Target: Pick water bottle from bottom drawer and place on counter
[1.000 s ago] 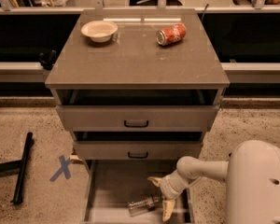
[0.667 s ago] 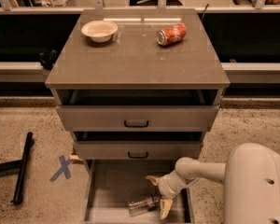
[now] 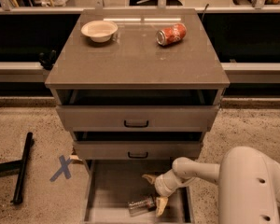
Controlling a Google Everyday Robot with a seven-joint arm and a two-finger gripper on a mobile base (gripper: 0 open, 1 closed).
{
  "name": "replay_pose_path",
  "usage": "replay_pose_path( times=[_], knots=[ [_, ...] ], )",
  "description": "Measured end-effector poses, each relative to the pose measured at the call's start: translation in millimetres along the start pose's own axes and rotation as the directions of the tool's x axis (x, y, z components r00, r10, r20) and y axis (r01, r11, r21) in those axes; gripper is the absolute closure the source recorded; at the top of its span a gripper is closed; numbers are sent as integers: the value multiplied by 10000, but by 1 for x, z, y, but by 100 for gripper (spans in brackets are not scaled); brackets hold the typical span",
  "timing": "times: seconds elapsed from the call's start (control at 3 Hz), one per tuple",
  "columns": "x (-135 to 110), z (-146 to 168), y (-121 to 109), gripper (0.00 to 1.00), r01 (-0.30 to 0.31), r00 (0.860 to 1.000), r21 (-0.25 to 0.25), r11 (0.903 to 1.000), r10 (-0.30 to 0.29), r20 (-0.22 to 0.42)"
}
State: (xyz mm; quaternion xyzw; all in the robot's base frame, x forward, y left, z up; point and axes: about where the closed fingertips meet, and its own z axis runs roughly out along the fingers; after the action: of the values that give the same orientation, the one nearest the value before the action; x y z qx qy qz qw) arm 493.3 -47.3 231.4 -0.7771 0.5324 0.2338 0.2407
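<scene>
The water bottle (image 3: 141, 205) lies on its side on the floor of the open bottom drawer (image 3: 107, 195), near its front. My gripper (image 3: 155, 192) reaches into the drawer from the right on a white arm. Its fingers are open: one tan fingertip (image 3: 148, 177) is behind the bottle and the other (image 3: 160, 206) is just right of the bottle's end. Nothing is held. The counter (image 3: 135, 59) is the glossy grey-brown top of the cabinet above.
A cream bowl (image 3: 99, 31) and a red soda can (image 3: 171, 34) lying on its side rest on the counter. Two shallower drawers with black handles (image 3: 136, 123) are above the bottom drawer. A black bar (image 3: 22, 167) and a blue X mark (image 3: 62, 168) are on the floor at left.
My gripper and arm have shifted slightly left, toward the bottle. The bottle has not moved.
</scene>
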Motion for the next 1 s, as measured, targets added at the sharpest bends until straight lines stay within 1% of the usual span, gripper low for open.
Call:
replay_pose_path(
  times=[1.0],
  knots=[
    [33,54,-9,0,-206,9995,87,9998,208,-225]
  ],
)
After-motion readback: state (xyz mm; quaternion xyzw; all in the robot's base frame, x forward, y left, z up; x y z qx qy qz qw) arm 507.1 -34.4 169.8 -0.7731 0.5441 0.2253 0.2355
